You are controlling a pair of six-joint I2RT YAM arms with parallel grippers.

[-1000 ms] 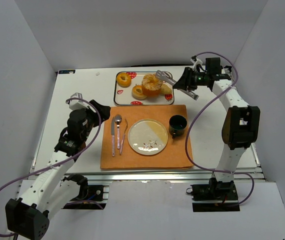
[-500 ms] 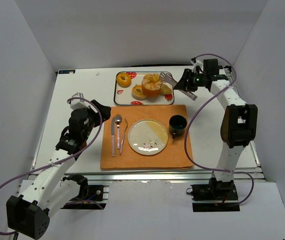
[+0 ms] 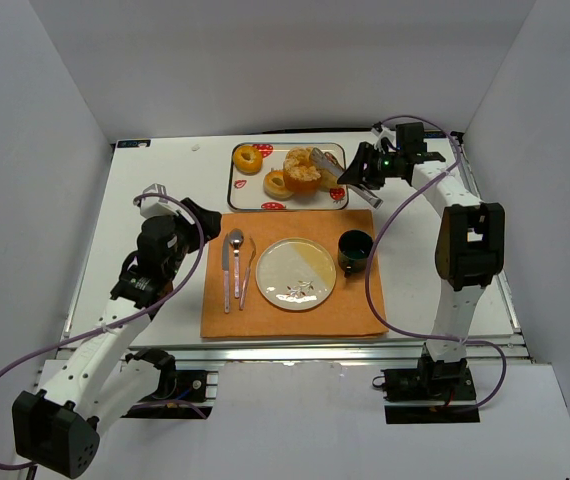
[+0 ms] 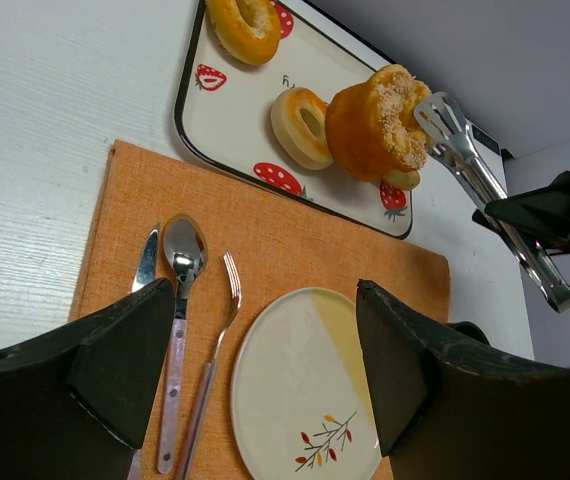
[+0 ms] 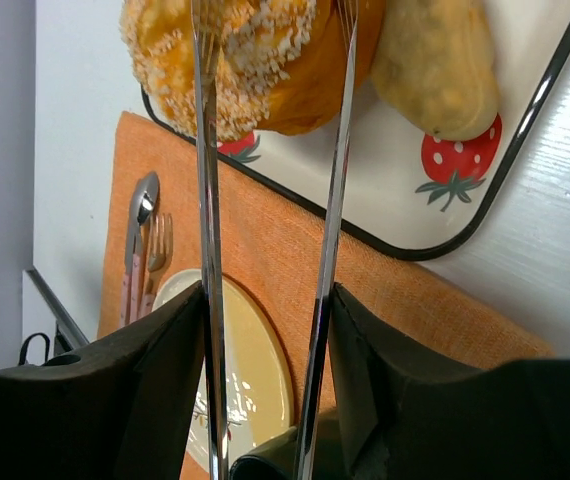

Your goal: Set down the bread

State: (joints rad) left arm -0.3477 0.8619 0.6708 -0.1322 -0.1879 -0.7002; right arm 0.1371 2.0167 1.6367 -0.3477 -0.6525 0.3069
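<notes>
A crumb-topped orange bread (image 3: 303, 170) sits on the strawberry tray (image 3: 250, 192) with a glazed donut (image 3: 248, 158), a ring bread (image 3: 278, 184) and a small roll (image 3: 332, 180). My right gripper (image 3: 365, 172) is shut on metal tongs (image 3: 327, 163). In the right wrist view my right gripper (image 5: 265, 320) holds the tongs (image 5: 203, 200) with their arms apart, on either side of the crumb-topped bread (image 5: 255, 60); their tips are cut off by the frame. My left gripper (image 3: 200, 222) is open and empty at the placemat's left, and in its own view (image 4: 265, 340) it hovers above the plate (image 4: 305, 390).
An orange placemat (image 3: 285, 322) holds a cream plate (image 3: 296, 273), a dark cup (image 3: 355, 250), and a knife, spoon and fork (image 3: 233, 268). The tray lies just behind the placemat. White walls close in the table at the back and sides.
My right gripper has moved down with the tongs, bringing their ends lower at the crumb-topped bread. The left arm has not moved.
</notes>
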